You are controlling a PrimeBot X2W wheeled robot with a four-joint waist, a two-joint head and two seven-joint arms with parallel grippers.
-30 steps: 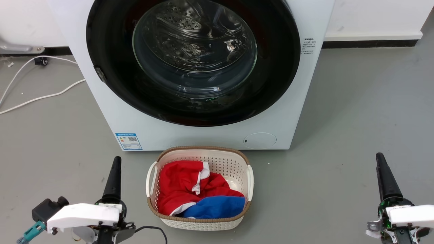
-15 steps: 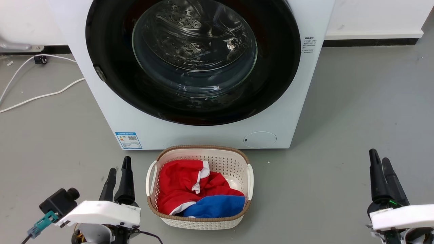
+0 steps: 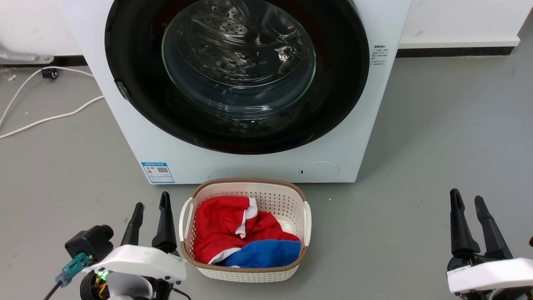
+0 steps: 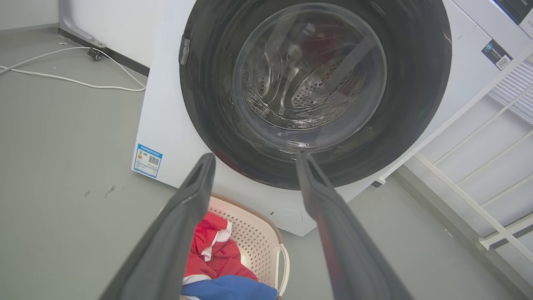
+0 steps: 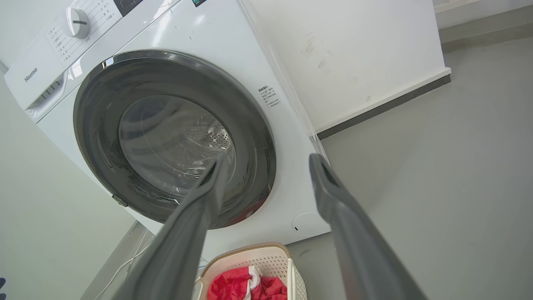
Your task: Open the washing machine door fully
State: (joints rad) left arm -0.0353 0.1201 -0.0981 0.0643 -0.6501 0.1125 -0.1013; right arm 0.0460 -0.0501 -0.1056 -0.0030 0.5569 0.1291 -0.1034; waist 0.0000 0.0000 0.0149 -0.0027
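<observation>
On the grey floor (image 3: 437, 146) before me stands a cream perforated laundry basket (image 3: 245, 275) with a brown woven rim and white side handles. A crumpled red garment (image 3: 216, 233) with white trim fills most of it. A blue garment (image 3: 266, 254) lies at its near edge, touching the red one. To my left, a white cable (image 3: 50, 118) snakes across the floor near a small black caster (image 3: 50, 74) by the dark skirting (image 3: 454, 53). My left wrist view catches a white slatted rack (image 4: 516, 87).

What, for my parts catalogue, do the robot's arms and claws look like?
The left claw and right claw each have two long, tapered dark-grey fingers rising from a white moulded wrist shell. Beside the left shell sit a black boxy module, a teal plug and a green light.
</observation>
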